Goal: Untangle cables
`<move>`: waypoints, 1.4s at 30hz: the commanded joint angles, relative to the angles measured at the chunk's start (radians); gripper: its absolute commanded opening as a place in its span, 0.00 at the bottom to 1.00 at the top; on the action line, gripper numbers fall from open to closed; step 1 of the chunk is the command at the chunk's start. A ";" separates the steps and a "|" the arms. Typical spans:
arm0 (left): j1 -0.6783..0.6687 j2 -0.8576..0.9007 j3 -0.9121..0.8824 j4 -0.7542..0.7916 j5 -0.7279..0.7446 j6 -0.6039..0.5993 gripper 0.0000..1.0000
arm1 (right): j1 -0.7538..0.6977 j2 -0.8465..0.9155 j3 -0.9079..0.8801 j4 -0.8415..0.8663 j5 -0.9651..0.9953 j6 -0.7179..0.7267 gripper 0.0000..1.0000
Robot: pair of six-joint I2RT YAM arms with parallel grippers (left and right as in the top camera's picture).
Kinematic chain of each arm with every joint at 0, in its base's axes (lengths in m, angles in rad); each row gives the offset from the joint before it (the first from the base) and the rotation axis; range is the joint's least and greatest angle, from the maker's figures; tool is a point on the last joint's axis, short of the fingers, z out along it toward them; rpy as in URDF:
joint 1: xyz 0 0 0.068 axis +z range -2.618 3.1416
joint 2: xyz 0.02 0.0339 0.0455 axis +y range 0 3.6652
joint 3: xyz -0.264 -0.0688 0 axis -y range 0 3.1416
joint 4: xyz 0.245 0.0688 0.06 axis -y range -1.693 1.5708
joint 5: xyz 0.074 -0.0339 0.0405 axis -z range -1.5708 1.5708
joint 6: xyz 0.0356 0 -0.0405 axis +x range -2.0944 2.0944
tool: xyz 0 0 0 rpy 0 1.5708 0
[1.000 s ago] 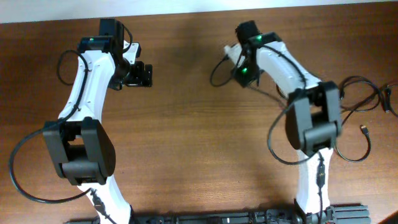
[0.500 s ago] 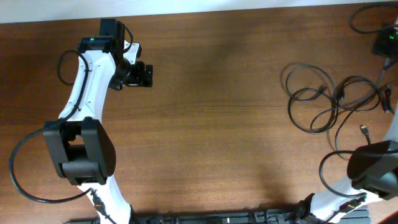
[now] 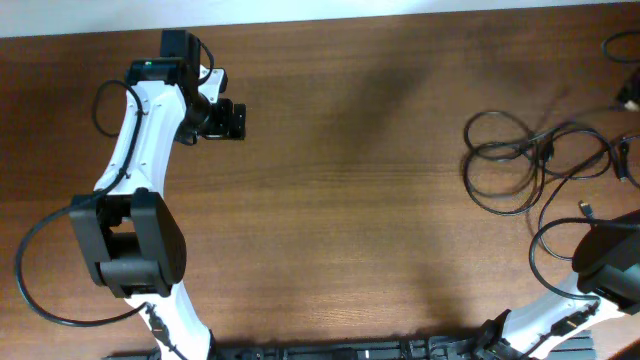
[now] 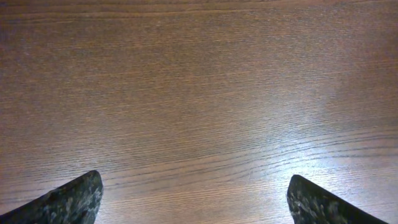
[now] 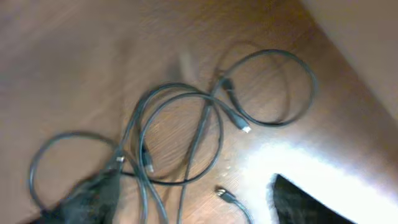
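The cables [image 3: 520, 160] lie in a tangle of thin black loops on the wooden table at the right. The right wrist view looks down on the cables [image 5: 180, 134], with metal-tipped plug ends [image 5: 245, 129] showing among the loops and another plug [image 5: 227, 196] lower down. My right gripper [image 5: 196, 208] hangs open above them, its left finger [image 5: 87, 199] over one loop and nothing held. My left gripper [image 3: 228, 120] sits far off at the upper left. In its own view the left gripper [image 4: 196, 208] is open over bare wood.
The right arm's base [image 3: 600, 275] stands at the bottom right with its thicker black wire looping beside it. A loose plug end [image 3: 585, 208] lies near that wire. The table's far edge [image 3: 320, 12] meets a pale wall. The left arm [image 3: 140, 140] spans the left side.
The right arm has swung from the far middle of the table out to the right edge, uncovering the cable pile. Its jaws have opened. The loops shifted slightly. The left arm stayed still.
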 commanded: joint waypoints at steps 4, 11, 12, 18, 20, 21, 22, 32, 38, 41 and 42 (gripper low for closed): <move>-0.002 -0.032 0.010 0.006 0.011 -0.006 0.95 | 0.002 0.004 -0.005 0.000 -0.320 0.012 0.98; -0.002 -0.032 0.010 0.040 0.011 -0.006 0.97 | 0.101 0.004 -0.005 -0.003 -0.510 -0.019 0.98; -0.002 -0.032 0.010 0.051 0.013 -0.006 0.97 | 0.135 0.004 -0.005 -0.003 -0.510 -0.046 0.99; -0.004 -0.032 0.010 0.174 0.136 -0.006 0.99 | 0.373 0.004 -0.005 0.014 -0.499 -0.197 0.98; -0.013 -0.032 0.010 0.218 0.136 -0.006 0.99 | 0.453 0.004 -0.005 0.031 -0.452 -0.210 0.98; -0.018 -0.032 0.010 0.234 0.136 -0.006 0.99 | 0.493 0.005 -0.005 0.039 -0.410 -0.210 0.99; -0.023 -0.032 0.010 0.250 0.135 -0.006 0.99 | 0.524 0.006 -0.005 0.044 -0.375 -0.209 0.99; -0.038 -0.032 0.010 0.014 -0.023 -0.079 0.99 | 0.734 0.048 -0.005 -0.116 -0.095 -0.170 0.99; -0.038 -0.032 0.010 -0.206 -0.023 -0.078 0.99 | 0.730 0.048 -0.005 -0.333 -0.098 -0.118 0.99; -0.038 -0.032 0.010 -0.278 -0.023 -0.077 0.99 | 0.730 0.048 -0.005 -0.431 -0.099 -0.118 0.99; -0.038 -0.032 0.010 -0.303 -0.024 -0.077 0.99 | 0.730 0.048 -0.005 -0.457 -0.099 -0.118 0.99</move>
